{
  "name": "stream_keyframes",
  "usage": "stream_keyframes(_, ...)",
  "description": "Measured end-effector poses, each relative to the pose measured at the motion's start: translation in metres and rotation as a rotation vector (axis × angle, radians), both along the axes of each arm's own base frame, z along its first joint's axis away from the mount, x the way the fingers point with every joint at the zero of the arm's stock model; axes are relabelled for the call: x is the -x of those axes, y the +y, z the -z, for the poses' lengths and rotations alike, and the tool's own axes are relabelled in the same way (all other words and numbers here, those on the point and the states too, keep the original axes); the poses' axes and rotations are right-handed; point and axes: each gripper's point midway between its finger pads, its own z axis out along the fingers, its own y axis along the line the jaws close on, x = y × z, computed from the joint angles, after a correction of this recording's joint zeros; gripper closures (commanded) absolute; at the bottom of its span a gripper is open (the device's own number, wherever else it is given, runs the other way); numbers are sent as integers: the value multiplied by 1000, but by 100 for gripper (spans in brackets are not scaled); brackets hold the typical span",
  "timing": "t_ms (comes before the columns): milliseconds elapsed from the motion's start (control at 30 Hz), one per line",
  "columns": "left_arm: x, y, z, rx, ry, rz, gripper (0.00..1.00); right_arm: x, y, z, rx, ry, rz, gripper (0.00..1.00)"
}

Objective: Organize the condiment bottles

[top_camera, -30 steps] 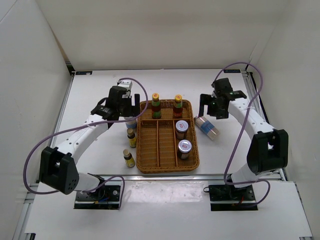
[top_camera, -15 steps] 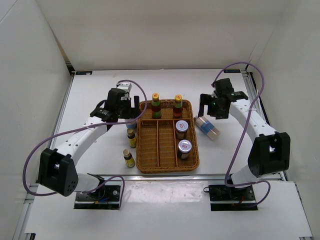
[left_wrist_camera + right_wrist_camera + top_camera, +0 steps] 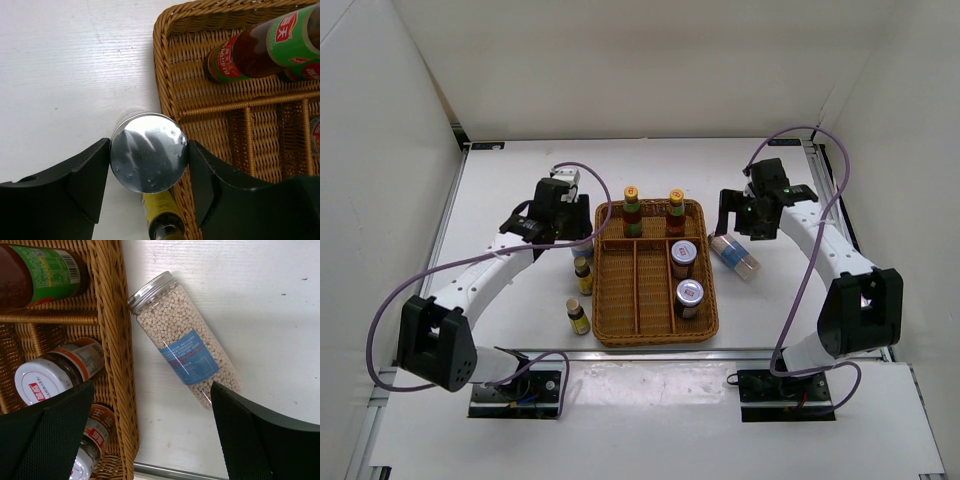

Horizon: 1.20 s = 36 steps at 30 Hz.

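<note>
Lower centre of the left wrist view: my left gripper (image 3: 149, 156) clamps the upright silver-lidded cylindrical bottle (image 3: 149, 150). It looks rigid, smooth, probably slippery, and is best held below the lid.

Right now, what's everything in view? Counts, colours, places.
tray: 1, tan wicker, middle of the table.
sauce bottles: 2, red with green labels, standing in the tray's far compartment.
jars: 2, dark with pale lids, tray's right column.
small bottles: 2, yellow, standing on the table left of the tray.
upright canister: 1, silver lid, beside the tray's left rim.
lying canister: 1, pale beads, blue label, on its side right of the tray.
table: 1, white.
left gripper: 1, black, closed on the upright canister.
right gripper: 1, black, open above the lying canister.
</note>
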Motion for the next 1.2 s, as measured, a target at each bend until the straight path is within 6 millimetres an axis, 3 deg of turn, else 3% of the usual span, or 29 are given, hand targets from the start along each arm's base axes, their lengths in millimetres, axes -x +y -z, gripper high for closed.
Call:
stream_keyframes(100,4,4,-3,-18,9,0,62,2,0,-6,-4,-20,0,0)
stream_keyframes(200,4,8,-21,-37,-8,-2,71,3,-2,-14,-6,-43,3,0)
stream_keyframes(367,-5,4,-89,-18,-151,-6,76,7,-4,-21,-6,-63,6,0)
stream_keyframes(533,-1,-13,-165,72,-311,43,82,7,-4,-21,-5,-62,6,0)
stream_keyframes(633,5,-28,-187,130,-348,90,85,8,-4,-21,-4,-59,6,0)
stream_keyframes(733,9,-52,-183,148,-326,148,87,9,-4,-20,-2,-53,6,0)
stream_keyframes(967,32,-130,-118,117,-165,330,87,10,-6,-20,3,-49,11,0)
stream_keyframes(1200,41,-151,-89,109,-107,362,87,11,-14,-14,11,-35,31,0)
